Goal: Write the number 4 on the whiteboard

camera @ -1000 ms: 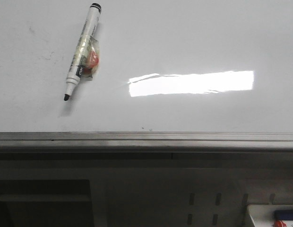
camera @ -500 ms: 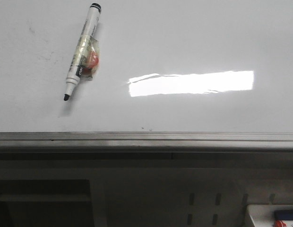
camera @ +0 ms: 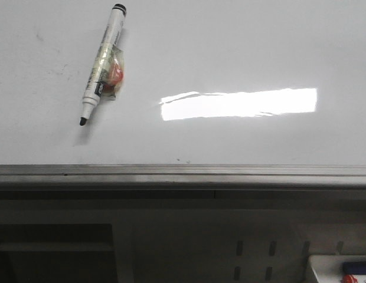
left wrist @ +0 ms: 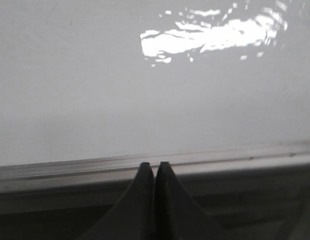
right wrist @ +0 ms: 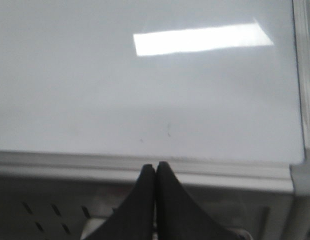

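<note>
The glossy whiteboard [camera: 230,53] fills the upper part of the front view, with a grey metal rail [camera: 183,175] along its lower edge. No number 4 shows on it, only faint smudges. A white marker [camera: 103,61] with a black uncapped tip lies on the board at the upper left, tip pointing down-left, with an orange piece taped to its barrel. My left gripper [left wrist: 154,165] is shut and empty over the rail. My right gripper [right wrist: 156,164] is shut and empty over the rail near the board's right corner. Neither gripper shows in the front view.
A bright light reflection [camera: 239,104] lies across the board's middle. Below the rail is a dark perforated panel [camera: 254,253]. A white tray [camera: 339,271] with blue and red items sits at the lower right corner.
</note>
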`<state>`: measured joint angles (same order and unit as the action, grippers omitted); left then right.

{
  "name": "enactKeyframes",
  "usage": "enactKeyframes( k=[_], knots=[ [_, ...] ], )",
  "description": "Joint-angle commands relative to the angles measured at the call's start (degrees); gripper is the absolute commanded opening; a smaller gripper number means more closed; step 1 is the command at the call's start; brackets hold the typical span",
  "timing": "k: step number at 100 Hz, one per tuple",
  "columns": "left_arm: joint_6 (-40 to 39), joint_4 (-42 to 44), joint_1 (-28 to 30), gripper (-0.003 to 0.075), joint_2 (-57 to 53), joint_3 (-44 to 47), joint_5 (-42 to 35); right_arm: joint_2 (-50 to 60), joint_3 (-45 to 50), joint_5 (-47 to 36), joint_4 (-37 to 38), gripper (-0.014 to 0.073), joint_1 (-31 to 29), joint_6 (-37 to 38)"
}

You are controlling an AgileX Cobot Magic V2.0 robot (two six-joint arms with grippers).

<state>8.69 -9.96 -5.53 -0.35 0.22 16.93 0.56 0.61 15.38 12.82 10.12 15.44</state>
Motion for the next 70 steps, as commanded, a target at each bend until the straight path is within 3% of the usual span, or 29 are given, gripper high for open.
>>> enactKeyframes(
  k=[1,11,23,34,45,51,62,70],
  knots=[
    [-3.42,-18.72,-0.02,-0.002,-1.36,1.96,-9.13,0.87,1.39,-12.53,-5.84,-0.0054,-0.34,-0.09],
    [-3.62,-40.91,-0.02,-0.002,-1.36,1.96,-12.5,0.87,1.39,-19.88,-16.57,-0.0054,-0.34,-0.09],
    [-3.62,-51.27,-0.02,-0.002,-1.36,1.96,-19.06,0.87,1.39,-22.78,-19.34,-0.0054,-0.34,-0.09],
    [-3.62,-55.86,-0.02,-0.002,-1.36,1.84,-19.57,0.87,1.39,-24.04,-23.76,-0.0054,-0.34,-0.09],
    [-3.46,-55.51,-0.12,-0.002,-1.36,1.56,-18.84,0.87,0.57,-24.56,-33.3,-0.0052,-0.34,-0.09],
    [-1.9,-51.1,-0.12,-0.002,-1.33,-0.19,-15.7,0.87,-0.74,-24.68,-39.21,-0.0035,-0.34,-0.09],
    [2.6,-37.81,-0.12,-0.0006,1.66,-6.6,-7.42,0.3,-5.68,-22.51,-38.34,0.0056,-0.34,-0.42],
    [2.85,-29.48,-0.12,0.0074,5.98,-11.89,-1.76,-1.25,-10.22,-17.34,-33.04,0.016,-0.34,-1.16]
  ],
)
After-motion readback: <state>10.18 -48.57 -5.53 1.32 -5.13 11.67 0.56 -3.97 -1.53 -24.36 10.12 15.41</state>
